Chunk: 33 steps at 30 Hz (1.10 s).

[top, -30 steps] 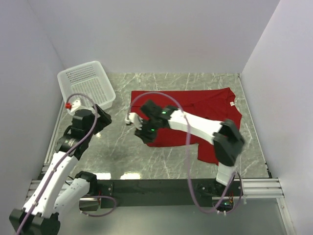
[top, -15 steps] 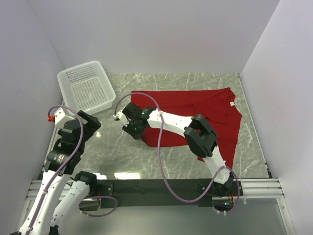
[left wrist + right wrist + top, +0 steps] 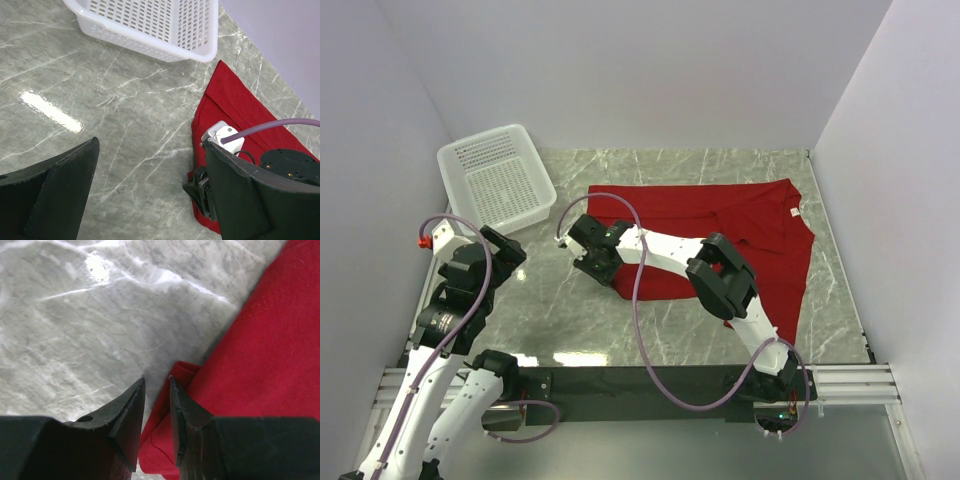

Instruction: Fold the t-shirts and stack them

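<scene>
Overhead, the plain red cotton t-shirt lies spread at two o'clock on the grey marble table, with the right hand at its eight o'clock corner. In the left wrist view, the left hand gapes, holding nothing, and the white plastic mesh basket sits at twelve. In the right wrist view, the fingers are nearly together at the cloth's edge; I cannot tell whether they pinch it.

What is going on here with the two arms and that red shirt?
The right gripper sits at the left corner of the red t-shirt, which lies spread out on the marble table. Its fingers are almost together at the fabric's edge. Whether they actually pinch it is unclear. The left gripper hangs open over the table near the white basket, holding nothing.
</scene>
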Each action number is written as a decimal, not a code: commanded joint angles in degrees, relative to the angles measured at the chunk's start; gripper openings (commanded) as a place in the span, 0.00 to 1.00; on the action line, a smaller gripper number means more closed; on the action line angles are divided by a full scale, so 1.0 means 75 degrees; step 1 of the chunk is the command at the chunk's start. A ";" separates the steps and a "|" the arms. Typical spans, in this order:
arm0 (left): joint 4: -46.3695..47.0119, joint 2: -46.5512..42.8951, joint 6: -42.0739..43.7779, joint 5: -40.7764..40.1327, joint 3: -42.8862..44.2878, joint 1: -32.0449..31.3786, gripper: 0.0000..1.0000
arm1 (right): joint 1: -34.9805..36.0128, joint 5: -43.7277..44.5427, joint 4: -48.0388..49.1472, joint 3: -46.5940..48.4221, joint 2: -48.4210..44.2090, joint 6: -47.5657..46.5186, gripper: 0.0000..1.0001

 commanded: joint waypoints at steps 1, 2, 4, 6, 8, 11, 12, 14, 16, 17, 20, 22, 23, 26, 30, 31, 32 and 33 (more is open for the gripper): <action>0.0041 -0.0017 -0.0066 -0.0143 -0.0006 0.0026 0.92 | 0.0009 0.0316 -0.0102 0.0315 0.0205 0.0120 0.34; 0.0040 -0.0028 -0.0054 -0.0155 -0.0017 0.0026 0.92 | -0.0003 0.0316 -0.0114 0.0304 0.0205 0.0131 0.34; 0.0040 -0.0040 -0.0066 -0.0166 -0.0006 0.0026 0.92 | -0.0003 0.0316 -0.0125 0.0315 0.0147 0.0120 0.34; 0.0052 -0.0052 -0.0054 -0.0155 -0.0005 0.0026 0.92 | -0.0003 0.0316 -0.0091 0.0292 0.0019 0.0120 0.34; 0.0099 -0.0052 -0.0054 -0.0143 -0.0017 0.0026 0.92 | -0.0003 0.0455 -0.0067 0.0257 -0.0040 0.0120 0.34; 0.0157 -0.0017 -0.0054 -0.0073 -0.0052 0.0026 0.92 | -0.0015 0.0574 -0.0032 0.0222 -0.0064 0.0143 0.34; 0.0181 -0.0005 -0.0042 -0.0061 -0.0052 0.0026 0.92 | -0.0038 0.0574 -0.0032 0.0198 -0.0018 0.0155 0.34; 0.0193 0.0042 -0.0042 -0.0038 -0.0040 0.0026 0.91 | -0.0038 0.0469 -0.0055 0.0175 0.0041 0.0178 0.34; 0.0158 0.0042 -0.0030 -0.0038 -0.0029 0.0026 0.91 | -0.0062 0.0352 -0.0114 0.0152 0.0146 0.0225 0.34; 0.0158 0.0053 -0.0019 -0.0038 -0.0006 0.0026 0.92 | -0.0062 0.0351 -0.0125 0.0163 0.0182 0.0237 0.33; 0.0146 0.0018 -0.0019 -0.0038 0.0006 0.0026 0.92 | -0.0062 0.0000 -0.0196 0.0151 0.0264 0.0225 0.27; 0.0169 0.0018 -0.0019 -0.0014 -0.0005 0.0026 0.91 | -0.0039 -0.0234 -0.0219 0.0128 0.0287 0.0225 0.18; 0.0181 0.0018 -0.0019 -0.0014 -0.0029 0.0026 0.91 | -0.0050 -0.0339 -0.0242 0.0116 0.0287 0.0202 0.11; 0.0263 0.0030 -0.0019 0.0056 -0.0064 0.0038 0.91 | -0.0027 -0.0703 -0.0254 0.0058 0.0229 0.0131 0.01; 0.0321 0.0053 0.0004 0.0115 -0.0076 0.0026 0.91 | 0.0055 -0.1101 -0.0336 0.0057 0.0159 0.0061 0.00; 0.0333 0.0065 0.0005 0.0126 -0.0076 0.0026 0.91 | 0.0067 -0.1369 -0.0336 0.0058 0.0147 0.0061 0.00; 0.0345 0.0077 0.0005 0.0127 -0.0064 0.0026 0.91 | 0.0102 -0.1522 -0.0336 0.0058 0.0054 0.0061 0.00; 0.0357 0.0077 0.0039 0.0138 -0.0076 0.0026 0.91 | 0.0114 -0.1721 -0.0383 0.0069 0.0007 0.0038 0.00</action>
